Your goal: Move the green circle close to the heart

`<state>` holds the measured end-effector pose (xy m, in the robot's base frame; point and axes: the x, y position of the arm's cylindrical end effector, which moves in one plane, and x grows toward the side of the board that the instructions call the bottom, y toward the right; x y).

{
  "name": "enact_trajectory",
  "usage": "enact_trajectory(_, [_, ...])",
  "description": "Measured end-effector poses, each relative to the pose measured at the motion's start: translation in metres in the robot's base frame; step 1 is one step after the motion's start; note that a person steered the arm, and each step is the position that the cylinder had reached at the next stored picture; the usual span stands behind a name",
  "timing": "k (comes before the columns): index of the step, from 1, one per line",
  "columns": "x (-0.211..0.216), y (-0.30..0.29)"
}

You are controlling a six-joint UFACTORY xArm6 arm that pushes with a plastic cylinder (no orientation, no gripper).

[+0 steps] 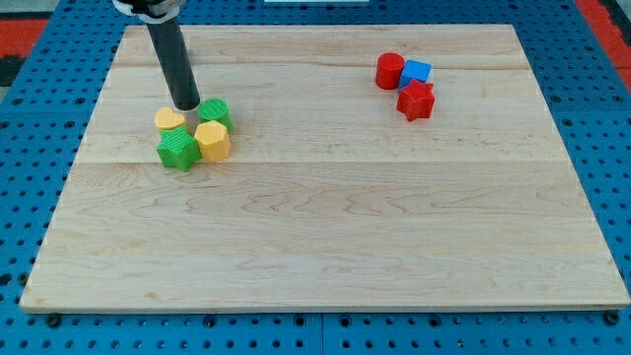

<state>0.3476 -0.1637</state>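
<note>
Because my tip (187, 106) stood wedged between yellow heart (170, 119) and green circle (216, 111), with no pincer to open or close, pushing risked scattering both.

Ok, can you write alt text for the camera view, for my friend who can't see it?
My tip touches down amid four clustered blocks at the wooden board's upper left: yellow heart, green circle, green star and another yellow block. At upper right sit a red cylinder, blue cube and red star.
</note>
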Motion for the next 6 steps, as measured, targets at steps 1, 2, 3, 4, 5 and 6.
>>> enact_trajectory(1, [-0.010, 0.030])
enact_trajectory(2, [-0.016, 0.057])
enact_trajectory(3, [-0.004, 0.078])
enact_trajectory(4, [0.012, 0.077])
enact_trajectory(5, [0.011, 0.073])
enact_trajectory(6, [0.011, 0.061])
